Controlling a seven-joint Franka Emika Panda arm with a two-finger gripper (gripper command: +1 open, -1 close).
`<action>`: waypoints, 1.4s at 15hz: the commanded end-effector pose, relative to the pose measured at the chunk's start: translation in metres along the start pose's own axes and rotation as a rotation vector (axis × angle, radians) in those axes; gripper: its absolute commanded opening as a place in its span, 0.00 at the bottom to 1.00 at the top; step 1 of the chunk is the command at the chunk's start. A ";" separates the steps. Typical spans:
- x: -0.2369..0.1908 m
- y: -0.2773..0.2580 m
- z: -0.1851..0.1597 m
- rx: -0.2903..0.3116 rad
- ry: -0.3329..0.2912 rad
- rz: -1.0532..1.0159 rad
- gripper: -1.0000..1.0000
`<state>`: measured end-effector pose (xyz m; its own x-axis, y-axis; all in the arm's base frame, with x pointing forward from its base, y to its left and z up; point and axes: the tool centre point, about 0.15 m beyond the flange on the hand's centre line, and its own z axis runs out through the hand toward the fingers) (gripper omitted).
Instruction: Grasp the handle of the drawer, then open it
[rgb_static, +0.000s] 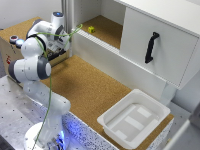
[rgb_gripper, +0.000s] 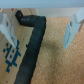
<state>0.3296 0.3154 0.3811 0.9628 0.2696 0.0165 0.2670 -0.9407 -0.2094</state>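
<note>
The drawer (rgb_static: 155, 37) is in the light wooden box at the exterior view's left. Its flat front panel carries the handle (rgb_static: 151, 47), a black bar. My gripper (rgb_static: 61, 46) hangs right by it at the exterior view's left, pointing down. In the wrist view my gripper (rgb_gripper: 39, 44) is open, its pale fingers (rgb_gripper: 7, 27) wide apart with nothing held. Both the handle and the drawer show in the wrist view.
The black handle juts from the wooden drawer front below the fingers, next to the printed cardboard (rgb_gripper: 9, 55). A shallow white plastic bin (rgb_static: 134, 117) sits at the cork table's front right. A small yellow object (rgb_static: 91, 29) rests in the recess behind the white ledge (rgb_static: 100, 50).
</note>
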 end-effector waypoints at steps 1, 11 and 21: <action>0.024 -0.015 0.038 0.028 -0.174 -0.053 1.00; 0.001 0.006 0.079 0.077 0.083 0.157 1.00; 0.011 -0.002 0.081 0.203 0.160 0.095 1.00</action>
<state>0.3496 0.3428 0.3078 0.9888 0.1332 0.0679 0.1471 -0.9474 -0.2844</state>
